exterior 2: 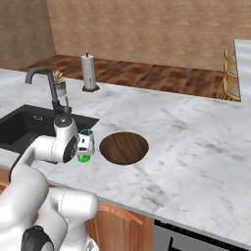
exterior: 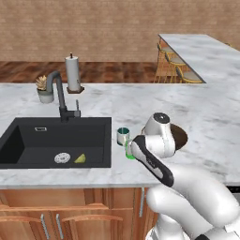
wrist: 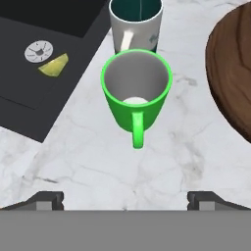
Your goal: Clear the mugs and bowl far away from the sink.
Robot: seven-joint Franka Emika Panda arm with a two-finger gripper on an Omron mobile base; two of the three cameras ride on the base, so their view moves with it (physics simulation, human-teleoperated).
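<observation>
Two mugs stand close together: the green mug [wrist: 136,98] and the teal-lined mug [wrist: 136,24] behind it. The gripper [wrist: 125,200] hangs wide open above, holding nothing. Descending off-centre could knock the green one into its neighbour or the bowl [wrist: 231,73].

white arm [exterior: 187,187] bent forward, end effector [wrist: 125,200] pointing down, jaws wide apart

Counter: white-grey marble countertop [exterior: 197,117], wood cabinets [exterior: 70,211] with silver handles below its front edge.
Paper towel roll: upright on a dark holder [exterior: 72,72], at the back of the counter.
Potted plant: small, in a pale pot [exterior: 44,91], just left of the paper towel roll.
Lemon wedge: yellow [wrist: 54,66], lying beside the round silver drain.
Stools: wicker bar stools [exterior: 171,65] along a second marble counter [exterior: 206,54].
Backdrop: brick wall [exterior 2: 147,24], dark wood floor [exterior 2: 162,76].
</observation>
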